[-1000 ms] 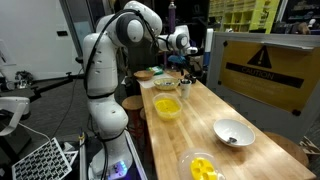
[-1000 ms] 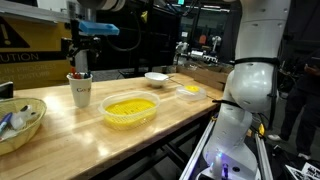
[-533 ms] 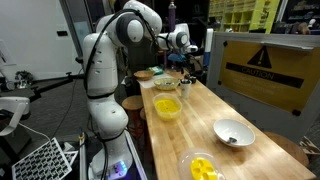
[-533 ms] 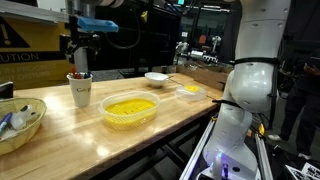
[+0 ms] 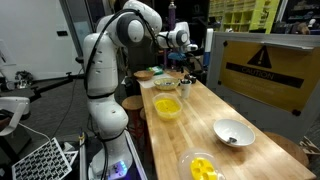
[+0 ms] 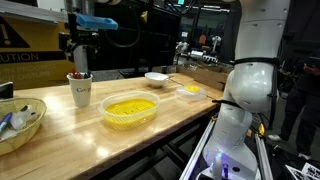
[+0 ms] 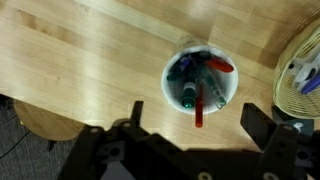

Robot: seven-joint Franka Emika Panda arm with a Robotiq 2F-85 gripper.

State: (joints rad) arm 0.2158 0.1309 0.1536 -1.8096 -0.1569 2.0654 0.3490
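Note:
A white cup (image 7: 200,79) full of markers stands on the wooden table (image 7: 80,60); a red marker (image 7: 199,108) sticks out of it, beside green and dark ones. My gripper (image 7: 192,122) hangs straight above the cup, open, with its fingers (image 7: 258,122) spread wide and nothing between them. In both exterior views the gripper (image 6: 80,54) hovers a little above the cup (image 6: 81,88), the cup (image 5: 184,87) standing towards the far end of the table.
A wicker basket (image 6: 22,122) with pens sits beside the cup. A clear container of yellow pieces (image 6: 131,109) stands mid-table, with a white bowl (image 6: 156,78) and a small yellow-filled container (image 6: 190,91) farther along. The table edge (image 7: 45,108) runs close below the cup.

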